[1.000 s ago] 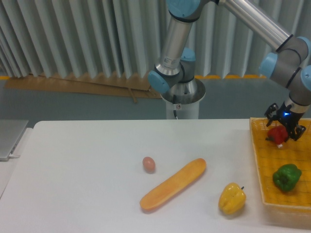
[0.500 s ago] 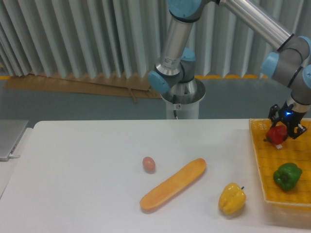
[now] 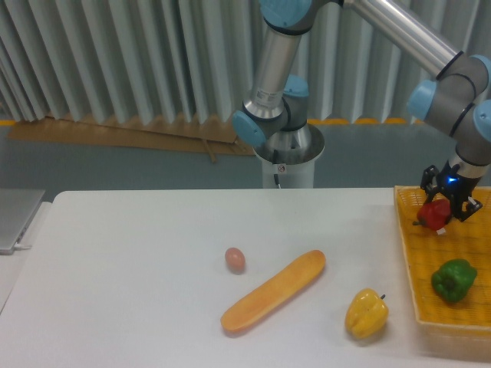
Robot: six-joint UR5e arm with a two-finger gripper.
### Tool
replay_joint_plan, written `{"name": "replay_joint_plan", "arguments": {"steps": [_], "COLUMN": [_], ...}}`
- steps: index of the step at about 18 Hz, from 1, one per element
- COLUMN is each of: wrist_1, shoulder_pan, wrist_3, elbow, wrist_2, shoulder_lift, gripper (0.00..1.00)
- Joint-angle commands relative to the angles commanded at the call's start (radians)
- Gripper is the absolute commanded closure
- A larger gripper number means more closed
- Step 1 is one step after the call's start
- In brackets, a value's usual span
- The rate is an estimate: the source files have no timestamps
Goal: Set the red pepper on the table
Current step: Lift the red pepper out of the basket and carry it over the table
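At the right edge of the frame the gripper point(image 3: 443, 205) has its jaws clamped on the red pepper point(image 3: 435, 215), held over the yellow basket point(image 3: 418, 264), with the green pepper point(image 3: 453, 279) below and the white table point(image 3: 138, 261) spreading left.

The white bench point(image 3: 138, 253) carries an egg point(image 3: 235, 260), a long orange bread loaf point(image 3: 273, 291), a yellow pepper point(image 3: 366, 313), and a yellow woven basket point(image 3: 414, 276) at its right edge.
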Motion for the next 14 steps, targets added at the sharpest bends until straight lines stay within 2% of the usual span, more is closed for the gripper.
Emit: {"name": "replay_joint_plan", "arguments": {"steps": [4,11,14], "wrist_1": [-0.100,-0.160,-0.163], "shoulder_pan": [-0.024,-0.127,-0.170], "wrist_3": [-0.005,-0.118,-0.192], "elbow": [0.032,0.046,0.054], "wrist_2": [-0.045,-0.066,-0.094], "shoulder_lift": [0.037,0.081,0.088], "gripper": [0.52,0.52,0.52]}}
